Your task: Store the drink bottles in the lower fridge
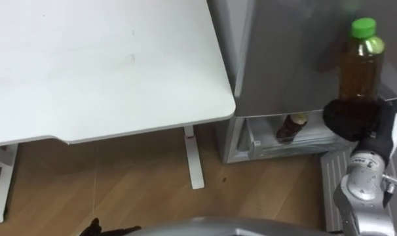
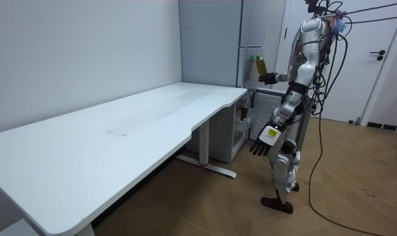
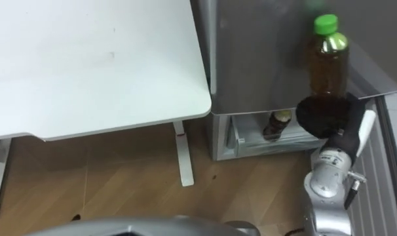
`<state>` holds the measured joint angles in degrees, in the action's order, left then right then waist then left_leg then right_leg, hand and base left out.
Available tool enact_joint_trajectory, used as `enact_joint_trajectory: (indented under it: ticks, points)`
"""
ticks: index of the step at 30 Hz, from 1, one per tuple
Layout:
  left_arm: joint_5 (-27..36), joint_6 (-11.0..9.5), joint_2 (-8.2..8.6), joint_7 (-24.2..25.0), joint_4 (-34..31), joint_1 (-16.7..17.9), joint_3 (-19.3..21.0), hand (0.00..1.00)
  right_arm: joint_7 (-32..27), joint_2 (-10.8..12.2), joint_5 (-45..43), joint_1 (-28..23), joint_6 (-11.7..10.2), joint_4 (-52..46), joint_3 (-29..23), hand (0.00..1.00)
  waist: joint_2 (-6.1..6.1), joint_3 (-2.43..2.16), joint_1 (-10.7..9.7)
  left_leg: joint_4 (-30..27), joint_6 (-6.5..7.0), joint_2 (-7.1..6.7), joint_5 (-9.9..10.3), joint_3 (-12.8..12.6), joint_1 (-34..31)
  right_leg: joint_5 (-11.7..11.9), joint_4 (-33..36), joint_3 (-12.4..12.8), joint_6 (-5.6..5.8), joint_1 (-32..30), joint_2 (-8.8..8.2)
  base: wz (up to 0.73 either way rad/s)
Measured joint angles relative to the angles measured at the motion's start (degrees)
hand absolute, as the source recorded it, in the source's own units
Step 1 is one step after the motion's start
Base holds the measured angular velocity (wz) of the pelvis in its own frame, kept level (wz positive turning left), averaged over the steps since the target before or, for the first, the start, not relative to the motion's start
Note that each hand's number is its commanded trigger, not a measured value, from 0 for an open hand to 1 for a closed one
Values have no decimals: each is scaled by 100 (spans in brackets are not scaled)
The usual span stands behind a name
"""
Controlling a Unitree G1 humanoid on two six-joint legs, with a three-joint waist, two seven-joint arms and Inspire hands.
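Bottle (image 1: pixel 361 65): clear plastic, round and slim, filled with amber drink. It stands upright in the robot's grasp, raised in front of the fridge door.
Cap (image 1: pixel 363 27): bright green, a short round screw top.
Right hand (image 1: pixel 354 119): black fingers curled round the bottle's lower part, above a silver, rounded wrist.
Left hand (image 2: pixel 263 147): hangs low at the robot's side, dark fingers loose and spread, holding nothing.
Fridge (image 1: pixel 283 59): tall, flat-fronted, smooth grey with a dull sheen.
Lower compartment (image 1: pixel 267 148): open at the fridge's foot, with a pale, glossy lining and a straight front rim.
Second bottle (image 1: pixel 291 127): dark, with a light top, inside the lower compartment.
Table (image 1: pixel 87 72): smooth matte white top with a rounded corner on thin white legs, just beside the fridge.
Floor (image 1: pixel 120 183): wood planks, warm brown with a fine grain.
Stance: upright on both legs, facing the fridge at the table's end.
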<state>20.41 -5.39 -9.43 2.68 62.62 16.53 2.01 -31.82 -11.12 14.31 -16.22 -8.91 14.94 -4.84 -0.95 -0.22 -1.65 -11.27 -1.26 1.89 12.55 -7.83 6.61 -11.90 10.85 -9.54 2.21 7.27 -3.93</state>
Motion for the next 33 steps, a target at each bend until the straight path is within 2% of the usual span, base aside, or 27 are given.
enact_joint_trajectory:
  ticks: [7,17,22,24,30,33]
  points:
    - [22,-1,1,-19,-2,4,-6,0,-585,35,1027,-72,2,237,-92,100,21,9,14,3,0,-2,0,-13,5,-5,-12,16,4,-9,0,0]
    - [35,-1,5,-337,-18,78,-133,0,-763,46,2047,-140,2,775,113,100,32,22,44,0,0,-5,0,-14,30,-22,-17,15,10,7,-8,0]
    - [31,-1,3,-351,-24,76,-226,0,-536,47,2236,-125,10,1113,343,100,42,39,55,-1,0,-5,0,-22,36,-24,-9,28,9,7,-8,0]
    - [29,-1,6,-325,-37,70,-233,0,-296,56,2235,-125,17,1217,369,100,49,59,53,-1,0,-6,0,-25,27,-37,-5,47,11,-7,-9,0]
    - [29,1,6,-298,-61,56,-235,0,248,59,2196,-65,24,1615,416,100,69,74,54,6,0,-7,0,-26,1,-42,-18,59,14,-31,-4,0]
    - [29,3,4,-218,-63,65,-233,0,540,59,2175,-56,95,1917,468,100,71,75,74,29,0,-11,0,-27,0,-42,-22,59,14,-36,-3,0]
